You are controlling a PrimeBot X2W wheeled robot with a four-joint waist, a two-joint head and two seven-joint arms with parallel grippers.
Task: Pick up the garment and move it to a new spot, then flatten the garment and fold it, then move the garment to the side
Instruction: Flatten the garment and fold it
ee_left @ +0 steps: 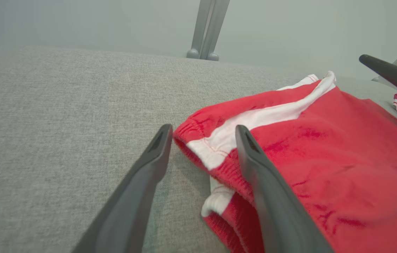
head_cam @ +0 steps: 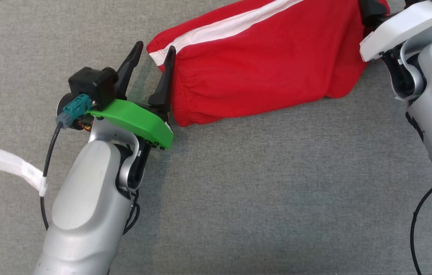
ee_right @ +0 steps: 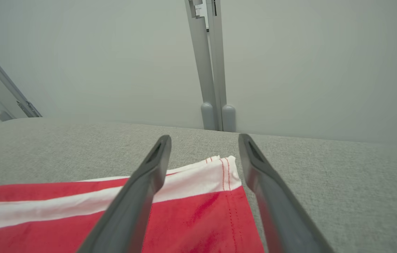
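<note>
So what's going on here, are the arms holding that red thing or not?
Not holding it. A red garment with a white stripe lies on the grey cloth surface. The left gripper stands open at the gathered waistband end, its fingers straddling that corner. The right gripper is open over the hemmed corner at the other end. Neither grips the fabric, so the garment rests on its own, fairly flat with some bunching.

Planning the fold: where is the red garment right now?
Head view, top centre: the garment lies on the grey surface, between the left gripper and right gripper.
</note>
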